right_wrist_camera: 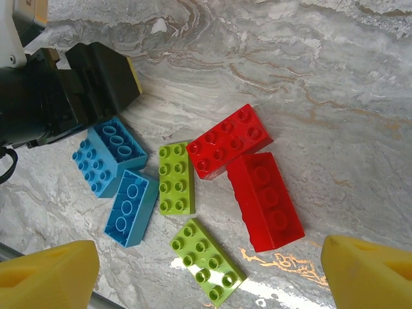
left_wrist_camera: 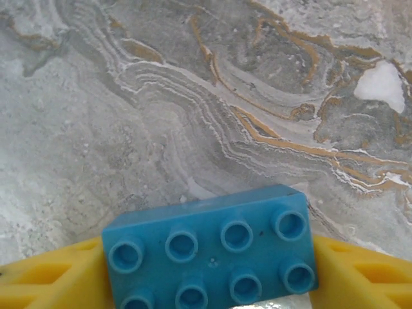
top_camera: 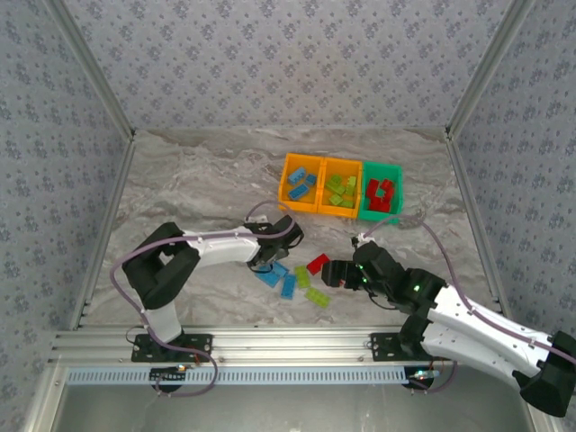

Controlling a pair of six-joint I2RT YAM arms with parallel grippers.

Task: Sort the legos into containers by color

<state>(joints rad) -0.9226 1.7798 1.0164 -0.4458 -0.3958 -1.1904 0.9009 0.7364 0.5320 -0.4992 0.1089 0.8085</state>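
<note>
A blue lego (left_wrist_camera: 212,248), studs toward the camera, spans the gap of my left gripper (left_wrist_camera: 209,283); both yellow fingers (left_wrist_camera: 51,277) touch its ends. In the top view the left gripper (top_camera: 268,261) is low over the loose pile. My right gripper (right_wrist_camera: 206,283) hangs open above that pile, nothing between its fingertips (right_wrist_camera: 367,270). Under it lie two red legos (right_wrist_camera: 228,141) (right_wrist_camera: 267,203), two lime green ones (right_wrist_camera: 176,178) (right_wrist_camera: 206,261) and blue ones (right_wrist_camera: 132,207). The containers stand at the back: an orange one (top_camera: 285,180) with blue, an orange one (top_camera: 342,161) with green, a green one (top_camera: 400,189) with red.
The left arm's black wrist (right_wrist_camera: 58,96) sits right beside the blue bricks, close to my right gripper (top_camera: 335,273). Cables (top_camera: 432,234) loop off both arms. Patterned walls (top_camera: 54,180) close in the marble table (top_camera: 198,180) at left, right and back.
</note>
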